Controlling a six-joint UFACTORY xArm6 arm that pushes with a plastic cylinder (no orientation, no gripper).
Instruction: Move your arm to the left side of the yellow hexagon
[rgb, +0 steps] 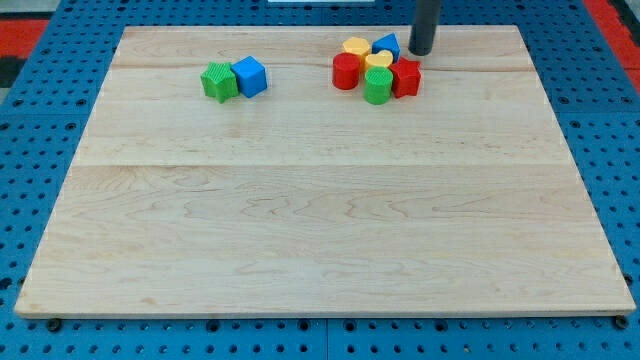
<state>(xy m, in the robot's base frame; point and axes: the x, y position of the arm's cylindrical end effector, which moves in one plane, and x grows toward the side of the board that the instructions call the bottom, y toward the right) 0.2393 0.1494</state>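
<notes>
The yellow hexagon (356, 46) lies at the top left of a tight cluster near the view's top, right of centre. Around it are a blue triangular block (387, 45), a yellow heart-shaped block (378, 62), a red cylinder (346, 71), a green cylinder (377, 86) and a red star-shaped block (406, 77). My tip (421, 52) stands on the board at the cluster's right edge, just right of the blue triangular block and above the red star. It is to the right of the yellow hexagon, with the blue block between them.
A green star-shaped block (218, 82) and a blue cube (250, 76) touch each other at the view's upper left. The wooden board (320, 220) rests on a blue pegboard surface (40, 150).
</notes>
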